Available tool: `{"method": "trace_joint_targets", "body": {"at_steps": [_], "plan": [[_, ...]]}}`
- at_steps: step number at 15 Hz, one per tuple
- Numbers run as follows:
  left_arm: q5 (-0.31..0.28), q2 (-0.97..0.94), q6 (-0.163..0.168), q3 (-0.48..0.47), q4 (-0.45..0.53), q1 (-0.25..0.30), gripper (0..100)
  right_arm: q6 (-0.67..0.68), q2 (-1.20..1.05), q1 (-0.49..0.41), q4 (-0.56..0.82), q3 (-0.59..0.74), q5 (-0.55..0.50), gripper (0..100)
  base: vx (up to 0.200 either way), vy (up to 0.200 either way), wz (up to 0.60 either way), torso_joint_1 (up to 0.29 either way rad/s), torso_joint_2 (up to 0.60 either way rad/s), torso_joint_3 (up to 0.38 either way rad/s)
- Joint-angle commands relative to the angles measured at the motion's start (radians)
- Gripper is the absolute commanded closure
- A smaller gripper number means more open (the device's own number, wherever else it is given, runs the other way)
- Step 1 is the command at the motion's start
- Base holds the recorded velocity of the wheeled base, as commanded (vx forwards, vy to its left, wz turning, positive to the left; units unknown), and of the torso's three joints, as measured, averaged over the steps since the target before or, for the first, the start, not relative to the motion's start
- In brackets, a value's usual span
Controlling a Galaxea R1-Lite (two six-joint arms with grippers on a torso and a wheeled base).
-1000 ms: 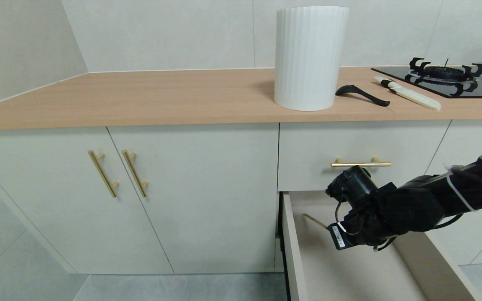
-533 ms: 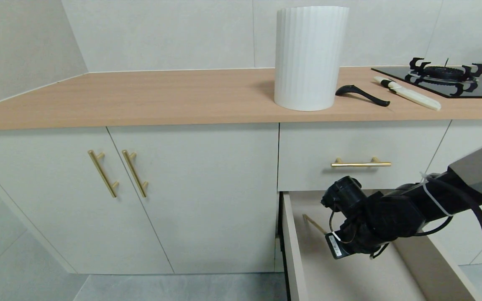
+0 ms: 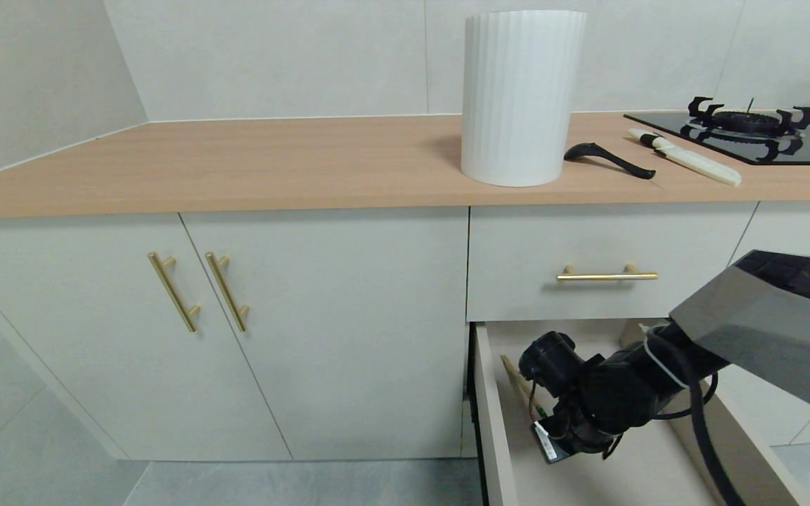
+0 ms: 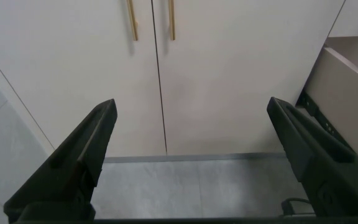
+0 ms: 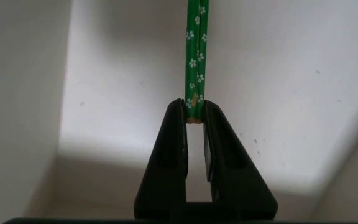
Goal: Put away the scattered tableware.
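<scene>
My right gripper is shut on a pair of green chopsticks with small white flowers. It holds them by one end, low inside the open drawer under the counter. In the head view the chopsticks show as a thin tan stick near the drawer's left wall, ahead of my right arm. On the counter lie a black spoon and a white knife. My left gripper hangs open and holds nothing, in front of the cabinet doors above the floor.
A tall white ribbed container stands on the wooden counter beside the spoon. A black gas hob sits at the far right. Above the open drawer is a shut drawer with a gold handle. Two cabinet doors are to the left.
My right arm has gone down and to the left, deeper into the open drawer, carrying the chopsticks. The things on the counter have not moved.
</scene>
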Motion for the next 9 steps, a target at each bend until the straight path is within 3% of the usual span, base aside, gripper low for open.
{"method": "trace_joint_targets", "body": {"at_steps": [1, 9], "plan": [[0.0, 0.0, 0.0, 0.0, 0.0, 0.0, 0, 0.0, 0.064, 0.005, -0.005, -0.001, -0.003, 100, 0.0, 0.0, 0.0, 0.0, 0.0, 0.0], [0.0, 0.0, 0.0, 0.0, 0.0, 0.0, 0, 0.001, 0.073, 0.005, -0.004, -0.007, -0.003, 100, 0.0, 0.0, 0.0, 0.0, 0.0, 0.0]]}}
